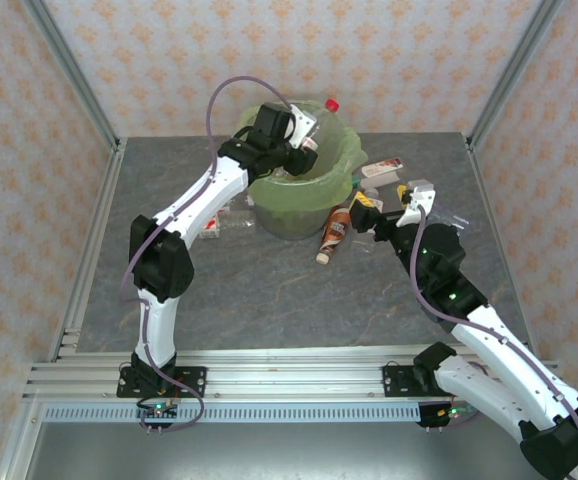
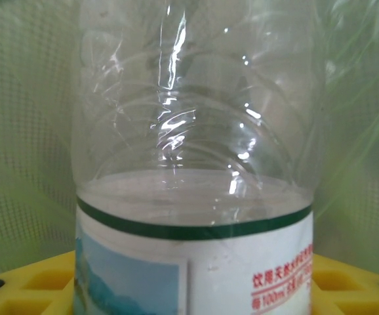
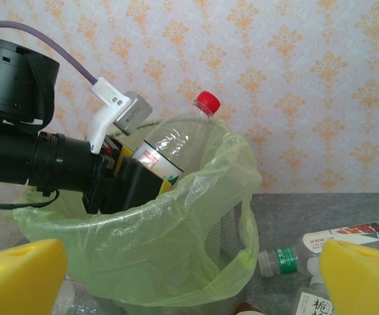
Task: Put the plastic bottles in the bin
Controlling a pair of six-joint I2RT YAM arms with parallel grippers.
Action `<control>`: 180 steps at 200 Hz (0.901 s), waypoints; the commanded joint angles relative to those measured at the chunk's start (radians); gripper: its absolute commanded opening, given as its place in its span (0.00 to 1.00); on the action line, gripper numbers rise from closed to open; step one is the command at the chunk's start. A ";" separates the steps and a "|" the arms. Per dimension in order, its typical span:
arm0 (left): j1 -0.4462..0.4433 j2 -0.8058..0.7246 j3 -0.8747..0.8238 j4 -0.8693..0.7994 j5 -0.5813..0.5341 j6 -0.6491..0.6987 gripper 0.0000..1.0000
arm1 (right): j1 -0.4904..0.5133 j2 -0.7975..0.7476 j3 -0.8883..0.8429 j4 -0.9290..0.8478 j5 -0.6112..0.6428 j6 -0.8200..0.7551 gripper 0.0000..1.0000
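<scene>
**A:** Closest to the lens on the left wrist is a clear bottle (image 2: 193,131) with a white label and a green band. Yellow pads (image 2: 32,281) sit snug on either side of that label.

**B:** So the left tool (image 1: 297,135) is pinching it. Pull back for me, biggest things first.

**A:** Grey worktop (image 1: 269,300), and toward the back of it the bin (image 1: 341,160), its green liner draped over the rim. The left arm (image 1: 184,215) rises from its base and reaches over the bin's near-left rim.

**B:** How does the bottle sit against the tool?

**A:** Its labelled lower part is between the pads. The body tilts up and away from the tool, across the bin's mouth and above the liner. The red cap (image 3: 207,103) pokes up past the far rim.

**B:** And the right side?

**A:** The right arm (image 1: 469,310) bends in from the right. The right tool (image 3: 193,279) is raised, just right of the bin, fingers spread wide with nothing gripped.

**B:** Any loose bottles?

**A:** A brown bottle (image 1: 334,232) lies slanted on the worktop, between the bin and the right tool. A labelled bottle (image 1: 381,168) lies flat to the right of the bin, with a green-capped one (image 3: 288,259) just beside it. The red-and-white bottles (image 1: 219,222) are on the worktop left of the bin, beside the left arm.
</scene>
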 commanded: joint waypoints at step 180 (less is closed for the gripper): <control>0.013 -0.120 -0.106 0.104 -0.028 -0.093 1.00 | 0.006 -0.023 -0.032 -0.019 0.109 0.007 0.99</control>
